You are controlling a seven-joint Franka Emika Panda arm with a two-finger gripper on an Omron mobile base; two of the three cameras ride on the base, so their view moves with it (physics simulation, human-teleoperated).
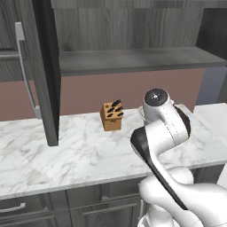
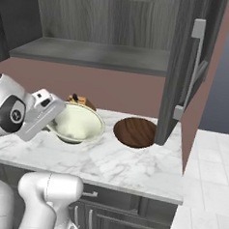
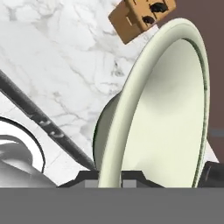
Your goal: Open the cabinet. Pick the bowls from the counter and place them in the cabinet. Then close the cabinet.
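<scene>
Cream bowl (image 2: 77,124) clenched in the jaws, knife block (image 1: 111,116) behind, wooden bowl (image 2: 135,132) beside.

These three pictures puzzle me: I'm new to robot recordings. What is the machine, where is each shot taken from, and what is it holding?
It is all a rendered kitchen. The machine is a white robot arm on a base that can drive. Two cameras sit on that base, behind the arm to its left and right, and look over the marble counter. The third camera sits on the hand and looks along the end effector. The end effector is shut on the rim of the cream bowl. On the counter are a brown wooden bowl and a small knife block. Above, the cabinet stands open, its shelf bare.
</scene>
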